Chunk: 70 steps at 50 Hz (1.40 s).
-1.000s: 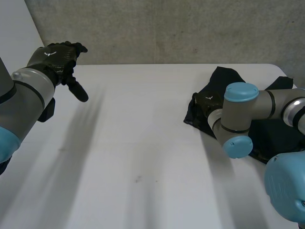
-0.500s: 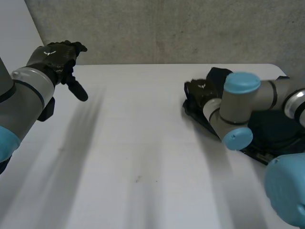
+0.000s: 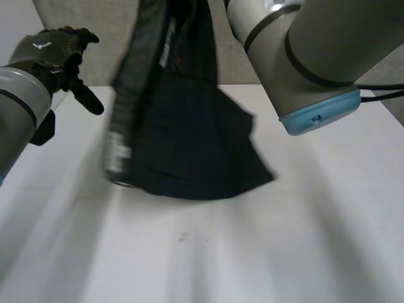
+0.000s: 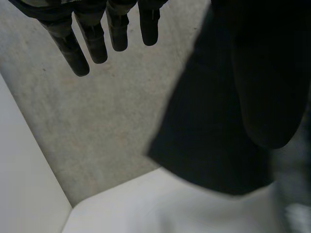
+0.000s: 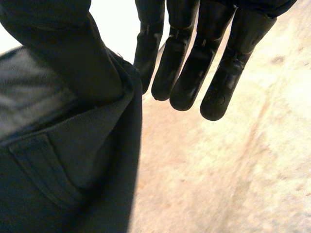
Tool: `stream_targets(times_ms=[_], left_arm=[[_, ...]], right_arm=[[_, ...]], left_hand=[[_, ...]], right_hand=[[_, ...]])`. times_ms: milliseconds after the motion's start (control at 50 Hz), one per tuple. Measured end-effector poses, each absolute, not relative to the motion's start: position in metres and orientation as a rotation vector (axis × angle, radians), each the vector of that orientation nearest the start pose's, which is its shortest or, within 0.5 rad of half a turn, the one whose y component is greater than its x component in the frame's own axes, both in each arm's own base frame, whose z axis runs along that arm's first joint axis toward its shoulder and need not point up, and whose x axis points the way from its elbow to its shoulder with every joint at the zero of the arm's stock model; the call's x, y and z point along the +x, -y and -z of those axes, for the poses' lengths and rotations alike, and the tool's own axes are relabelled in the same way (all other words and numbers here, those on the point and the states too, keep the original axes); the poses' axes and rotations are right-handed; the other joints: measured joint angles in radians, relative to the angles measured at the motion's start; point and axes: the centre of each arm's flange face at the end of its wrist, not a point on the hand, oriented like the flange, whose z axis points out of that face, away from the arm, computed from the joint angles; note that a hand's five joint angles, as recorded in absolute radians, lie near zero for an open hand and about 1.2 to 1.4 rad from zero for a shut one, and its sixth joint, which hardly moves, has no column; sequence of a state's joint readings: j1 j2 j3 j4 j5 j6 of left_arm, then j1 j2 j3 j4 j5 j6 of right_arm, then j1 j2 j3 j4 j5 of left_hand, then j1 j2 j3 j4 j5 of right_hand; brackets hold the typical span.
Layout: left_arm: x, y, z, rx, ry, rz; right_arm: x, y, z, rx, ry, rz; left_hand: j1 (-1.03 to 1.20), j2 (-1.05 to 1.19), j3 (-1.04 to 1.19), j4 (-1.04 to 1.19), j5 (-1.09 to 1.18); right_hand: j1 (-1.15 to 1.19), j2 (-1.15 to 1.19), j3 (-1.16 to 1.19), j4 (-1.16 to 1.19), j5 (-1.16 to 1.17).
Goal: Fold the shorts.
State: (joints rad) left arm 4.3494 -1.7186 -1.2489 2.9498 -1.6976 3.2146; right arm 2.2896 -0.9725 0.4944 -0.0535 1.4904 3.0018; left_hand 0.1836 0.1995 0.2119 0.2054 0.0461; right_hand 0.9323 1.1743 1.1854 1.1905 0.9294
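Shorts [image 3: 189, 145] are off the table [image 3: 284, 252], hanging in the air approx mid-table. The top end is up by your R arm [image 3: 303, 57] & the lower hem is just over the tabletop, a bit left of centre. Long axis = vertical, top to hem. Cloth is bunched at the top & fans wider lower down.

R hand [image 5: 187, 73]: its wrist view has the thumb [image 5: 63, 53] pressed into the gathered cloth, w/ a seamed edge wrapped under it. The other fingers are straight, side by side, clear of the fabric. So you're carrying the shorts on a thumb hold alone, which I'd judge a thin grip for a swinging load.

L hand [image 3: 53, 53] is up at the far left, near the shorts but apart from them. Its fingers [image 4: 95, 41] are straight & relaxed, holding nothing. From that wrist the shorts lie off to the side of the fingertips, not under the palm.

What the next move turns on: the cloth hangs btwn your two hands, w/ its free side edge facing the L hand, which is the nearer empty one. My guess is you either bring L across sideways to catch that edge, or lower R so the hem lands first & the rest lays out flat. Either way the approach to the cloth is lateral, not from above.

Writing: a pale stripe [image 3: 167, 47] runs down the cloth near the top & a pale patch [image 3: 115, 151] sits at the lower left edge. Could be print, but I can't read either. There's a small white mark [image 3: 41, 45] on the back of the L hand, a logo shape w/ no letters I can make out.
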Motion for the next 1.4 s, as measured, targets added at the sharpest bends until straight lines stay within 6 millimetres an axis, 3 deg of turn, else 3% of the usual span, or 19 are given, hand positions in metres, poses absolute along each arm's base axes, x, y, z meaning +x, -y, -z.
stream_targets(times_ms=[100,180,300,320,460,540,560,640,720,760,820,840,920,960,1000,1040,1100,1260,1400], left_arm=[[-0.226,0.269,-0.351,0.341,-2.268,2.306],[-0.224,0.266,-0.356,0.334,-2.252,2.322],[-0.225,0.264,-0.356,0.343,-2.255,2.323],[-0.226,0.263,-0.355,0.347,-2.259,2.320],[-0.228,0.261,-0.351,0.362,-2.276,2.304],[-0.229,0.261,-0.348,0.370,-2.288,2.294],[-0.230,0.261,-0.346,0.374,-2.292,2.290],[-0.233,0.259,-0.342,0.392,-2.309,2.275],[-0.235,0.258,-0.337,0.407,-2.323,2.261],[-0.237,0.258,-0.333,0.421,-2.337,2.248],[-0.239,0.257,-0.328,0.438,-2.352,2.236],[-0.245,0.256,-0.321,0.475,-2.380,2.215],[-0.260,0.251,-0.302,0.578,-2.450,2.165],[-0.272,0.247,-0.285,0.665,-2.509,2.113],[-0.276,0.246,-0.279,0.694,-2.529,2.093],[-0.285,0.244,-0.258,0.782,-2.588,2.023],[-0.293,0.245,-0.234,0.877,-2.637,1.939],[-0.303,0.253,-0.182,1.054,-2.673,1.784],[-0.304,0.261,-0.166,1.074,-2.665,1.775]], right_arm=[[0.393,0.250,-0.420,-0.608,-1.236,2.246],[0.377,0.270,-0.389,-0.614,-1.409,2.235],[0.319,0.329,-0.322,-0.573,-1.774,2.206],[0.302,0.344,-0.305,-0.549,-1.864,2.193],[0.231,0.405,-0.240,-0.412,-2.174,2.147],[0.203,0.430,-0.214,-0.355,-2.273,2.130],[0.198,0.435,-0.208,-0.346,-2.292,2.124],[0.188,0.443,-0.197,-0.341,-2.345,2.099],[0.188,0.434,-0.205,-0.369,-2.372,2.069],[0.193,0.419,-0.216,-0.405,-2.374,2.046],[0.194,0.416,-0.218,-0.411,-2.374,2.042],[0.210,0.381,-0.232,-0.518,-2.346,1.993],[0.229,0.333,-0.236,-0.687,-2.308,1.907],[0.236,0.298,-0.228,-0.810,-2.296,1.818],[0.237,0.288,-0.223,-0.842,-2.297,1.787],[0.237,0.262,-0.209,-0.905,-2.309,1.692],[0.233,0.239,-0.188,-0.915,-2.342,1.589],[0.224,0.216,-0.145,-0.854,-2.393,1.523],[0.220,0.216,-0.131,-0.832,-2.381,1.596]], left_hand=[[0.000,0.000,0.000,0.000,0.000],[0.000,0.000,0.000,0.000,0.000],[0.000,0.000,0.000,0.000,0.000],[0.000,0.000,0.000,0.000,0.000],[0.000,0.000,0.000,0.000,-0.002],[0.000,0.000,0.000,0.000,-0.002],[0.000,0.000,0.000,0.000,-0.003],[0.000,0.000,0.000,0.000,-0.003],[0.000,0.000,0.000,0.000,-0.003],[0.000,0.000,0.000,0.000,-0.003],[0.000,0.000,0.000,0.000,-0.003],[0.001,0.000,0.000,0.000,-0.002],[0.016,0.002,0.002,0.003,-0.001],[0.027,0.008,0.002,0.003,0.001],[0.027,0.008,0.002,0.003,0.001],[0.035,0.020,0.002,0.004,0.001],[0.080,0.058,0.045,0.054,0.039],[0.082,0.066,0.048,0.062,0.046],[0.082,0.066,0.048,0.062,0.046]], right_hand=[[0.000,0.000,0.000,0.000,0.000],[0.000,0.000,0.000,0.000,0.000],[0.000,0.000,0.000,0.000,0.000],[0.000,0.000,0.000,0.000,0.000],[0.000,0.000,0.000,0.001,0.009],[0.000,0.000,0.000,0.001,0.009],[-0.221,-0.309,-0.309,-0.291,-0.235],[-0.697,-0.882,-0.869,-0.876,-0.795],[-0.730,-0.956,-0.974,-0.957,-0.865],[-0.730,-0.956,-0.974,-0.957,-0.866],[-0.730,-0.956,-0.974,-0.957,-0.866],[-0.730,-0.956,-0.974,-0.957,-0.866],[-0.723,-0.943,-0.954,-0.949,-0.856],[-0.655,-0.845,-0.854,-0.866,-0.778],[-0.636,-0.826,-0.837,-0.845,-0.761],[-0.571,-0.757,-0.766,-0.773,-0.699],[-0.528,-0.702,-0.709,-0.715,-0.649],[-0.513,-0.679,-0.687,-0.691,-0.623],[-0.465,-0.624,-0.636,-0.643,-0.577]])
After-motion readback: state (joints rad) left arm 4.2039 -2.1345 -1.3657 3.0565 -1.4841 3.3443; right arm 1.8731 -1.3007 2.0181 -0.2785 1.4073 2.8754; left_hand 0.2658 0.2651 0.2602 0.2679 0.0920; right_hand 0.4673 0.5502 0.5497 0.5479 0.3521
